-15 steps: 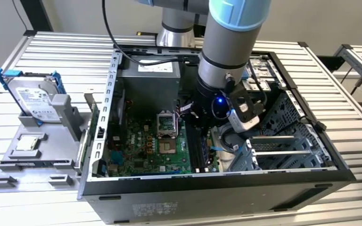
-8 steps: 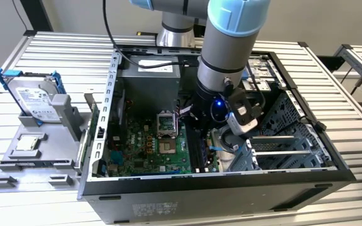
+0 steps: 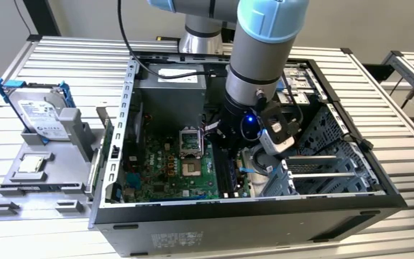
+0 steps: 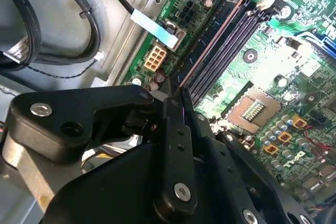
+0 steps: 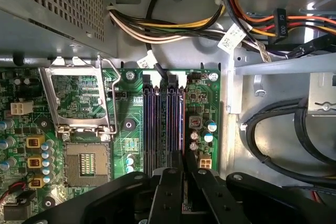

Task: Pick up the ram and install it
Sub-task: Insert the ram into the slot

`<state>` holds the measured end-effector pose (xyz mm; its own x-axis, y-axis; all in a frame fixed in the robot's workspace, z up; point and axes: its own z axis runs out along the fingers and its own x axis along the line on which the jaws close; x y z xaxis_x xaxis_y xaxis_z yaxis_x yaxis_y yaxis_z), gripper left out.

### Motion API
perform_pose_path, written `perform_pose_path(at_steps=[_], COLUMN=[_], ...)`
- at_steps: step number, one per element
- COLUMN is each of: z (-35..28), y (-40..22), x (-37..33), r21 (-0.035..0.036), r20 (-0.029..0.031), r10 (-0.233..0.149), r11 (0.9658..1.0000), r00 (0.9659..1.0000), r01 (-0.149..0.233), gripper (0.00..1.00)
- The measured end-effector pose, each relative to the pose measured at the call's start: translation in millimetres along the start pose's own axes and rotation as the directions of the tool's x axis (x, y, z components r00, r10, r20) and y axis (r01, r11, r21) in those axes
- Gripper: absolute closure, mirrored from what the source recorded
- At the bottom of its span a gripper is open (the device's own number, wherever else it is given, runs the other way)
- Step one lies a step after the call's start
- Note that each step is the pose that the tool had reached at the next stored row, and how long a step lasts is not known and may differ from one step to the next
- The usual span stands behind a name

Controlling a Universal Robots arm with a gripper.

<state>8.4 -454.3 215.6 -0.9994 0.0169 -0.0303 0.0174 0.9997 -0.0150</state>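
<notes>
The ram (image 4: 212, 40) is a long, thin, dark stick standing on edge in the memory slots (image 5: 152, 124) of the green motherboard (image 3: 160, 167). In the second wrist view its upper edge shows as a narrow reddish-brown line running away from the gripper (image 4: 176, 95). The first wrist view looks straight down the slots, so there the ram (image 5: 181, 124) reads as a dark sliver in the slot nearest the case wall, beside three glossy purple-black channels. The black fingers (image 5: 168, 192) are drawn in tight and pinch the ram's near end, meeting at a point over it. The first wrist view also shows the square processor socket (image 5: 86, 169) with its metal retention frame (image 5: 79, 95) flipped up, a perforated grey power-supply grille (image 5: 52, 3), and bundled yellow, orange and black cables (image 5: 157, 27). The second wrist view shows a white connector (image 4: 156, 57) and looped black cables (image 4: 63, 24) on bare sheet metal. The exterior view takes in the whole open case (image 3: 336, 205), the grey arm (image 3: 261, 59) reaching down into it, and, on the exterior view's left on the slatted table (image 3: 70, 54), a grey tray (image 3: 20, 197) holding a silver hard drive (image 3: 41, 116) with blue brackets and a small square chip (image 3: 33, 163).
</notes>
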Motion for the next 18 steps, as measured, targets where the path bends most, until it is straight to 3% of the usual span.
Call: perform_pose_path(at_steps=[4,11,14,15,18], z=[-0.4,-31.3,-32.1,-32.1,-32.1], y=[0.0,-0.5,-0.4,-0.5,-0.5], x=[0.0,-1.1,-1.2,-1.2,-1.1], r21=[0.0002,0.0002,0.0005,0.0008,0.0013], r20=[-0.0003,-0.0026,-0.0026,-0.0026,-0.0026], r10=[0.0,0.002,0.002,0.002,0.002], r11=[1.0,1.0,1.0,1.0,1.0], r00=[1.0,1.0,1.0,1.0,1.0], r01=[0.0,-0.002,-0.002,-0.002,-0.002], gripper=[0.0,0.0,0.0,1.0,1.0])
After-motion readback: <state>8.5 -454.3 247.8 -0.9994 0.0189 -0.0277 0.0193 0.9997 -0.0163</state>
